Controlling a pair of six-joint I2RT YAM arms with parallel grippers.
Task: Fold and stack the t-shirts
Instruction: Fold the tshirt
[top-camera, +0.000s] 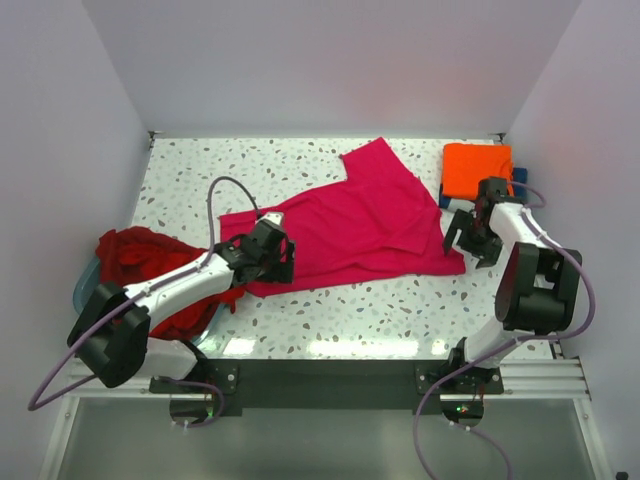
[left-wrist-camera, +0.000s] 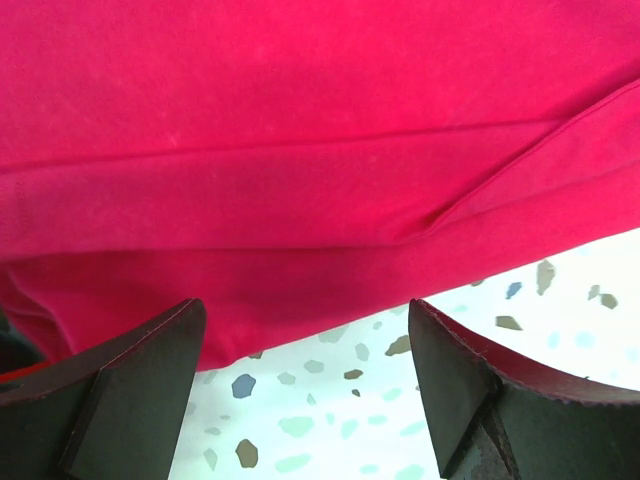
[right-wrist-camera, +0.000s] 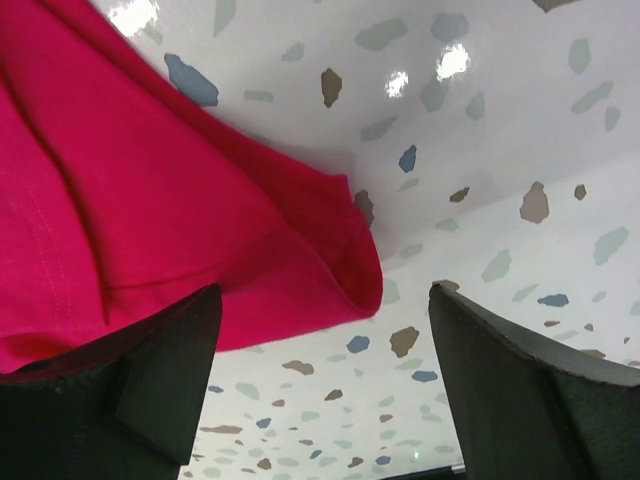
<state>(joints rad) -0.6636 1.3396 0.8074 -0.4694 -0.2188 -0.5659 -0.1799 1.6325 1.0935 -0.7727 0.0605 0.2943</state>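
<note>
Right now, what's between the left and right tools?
The magenta t-shirt, spread on the table, spans from left tool to right tool; clear in the top external view.

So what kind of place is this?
Probably a robot lab booth, not a house: plain white walls box in a speckled table, and two robot arms are bolted to a metal rail.

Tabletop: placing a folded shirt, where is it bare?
Bare: the back-left corner beyond the magenta t-shirt, and the near strip between its hem and the table edge. Crowded: the orange t-shirt by the right gripper; dark red shirts at left.
</note>
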